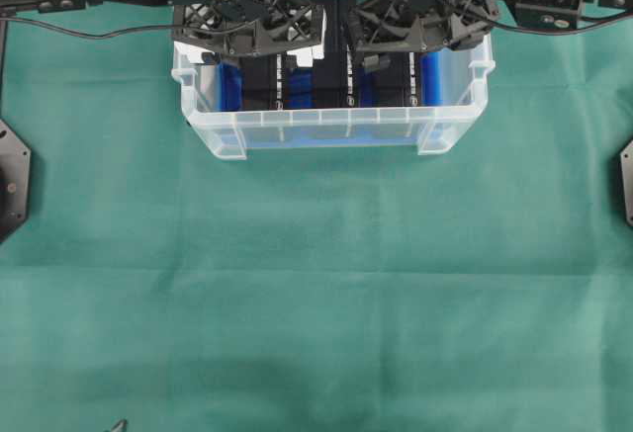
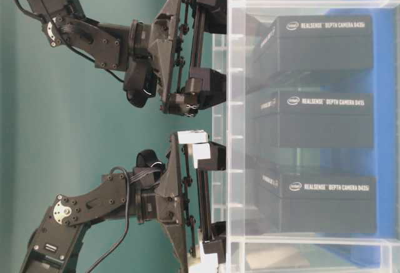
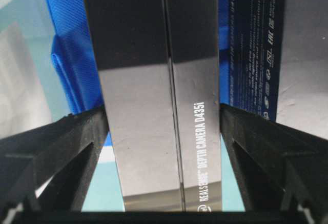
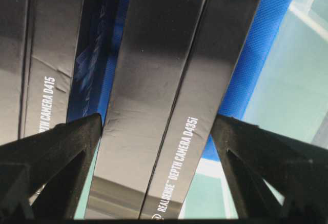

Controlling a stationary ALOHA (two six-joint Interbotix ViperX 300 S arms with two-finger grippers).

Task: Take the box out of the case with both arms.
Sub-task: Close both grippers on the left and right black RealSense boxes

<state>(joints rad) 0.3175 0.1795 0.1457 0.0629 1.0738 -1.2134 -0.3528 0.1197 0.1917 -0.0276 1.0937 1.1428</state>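
Two sets of jaws, each spread wide around one black box in the case.

Left gripper [image 3: 164, 131]: jaws apart, one box [image 3: 159, 106] between them, fingers [image 3: 66, 147] at its sides; actual contact unclear. Right gripper [image 4: 159, 142]: jaws likewise agape astride another box [image 4: 164, 101], a third box [image 4: 36, 65] just beside the left jaw. Three boxes [image 2: 319, 120] counted standing on edge in a row, on blue lining [image 1: 229, 84]. Around all: clear case [image 1: 326, 128] walls, then green table [image 1: 316, 284].
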